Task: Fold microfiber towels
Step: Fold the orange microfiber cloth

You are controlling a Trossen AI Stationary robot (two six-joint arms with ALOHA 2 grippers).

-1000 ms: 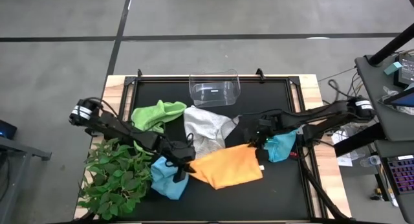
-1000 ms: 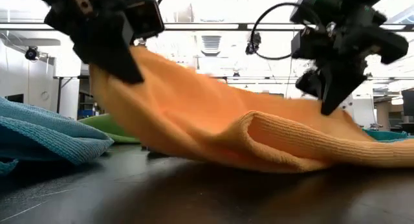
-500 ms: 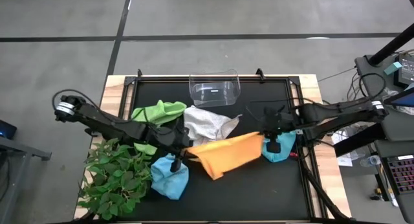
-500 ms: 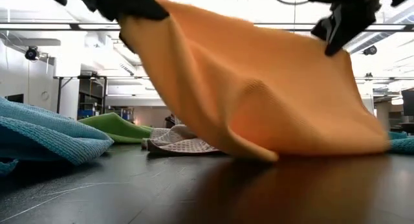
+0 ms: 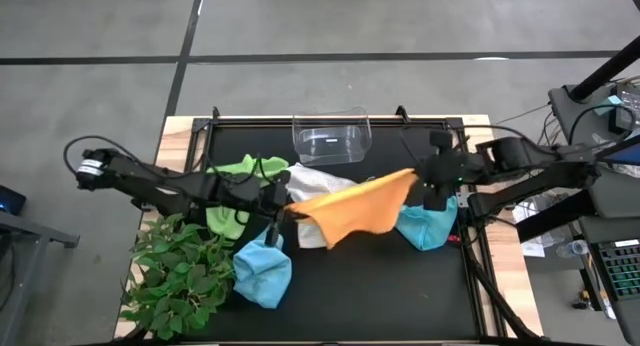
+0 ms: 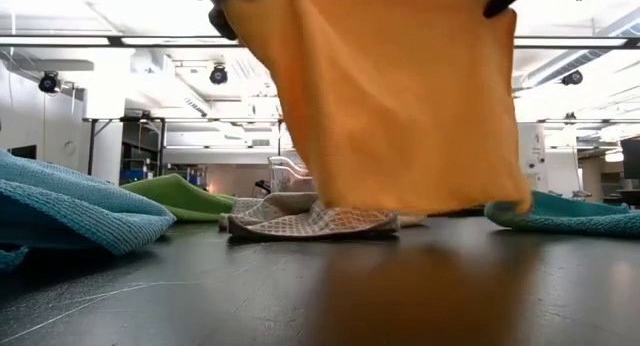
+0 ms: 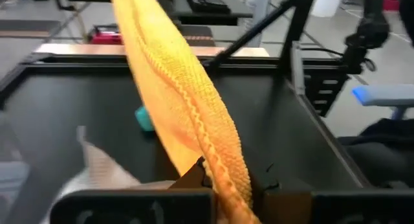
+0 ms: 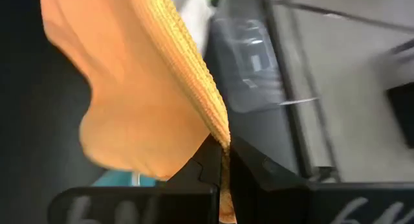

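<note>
- My left claw (image 5: 283, 210) is clamped tight on one top corner of the orange towel (image 5: 355, 208).
- My right claw (image 5: 428, 183) pinches the other corner.
- The towel stretches between them, long axis claw to claw, hanging clear of the surface (image 5: 400, 286).
- Below the right claw lies the teal towel (image 5: 425, 226).
</note>
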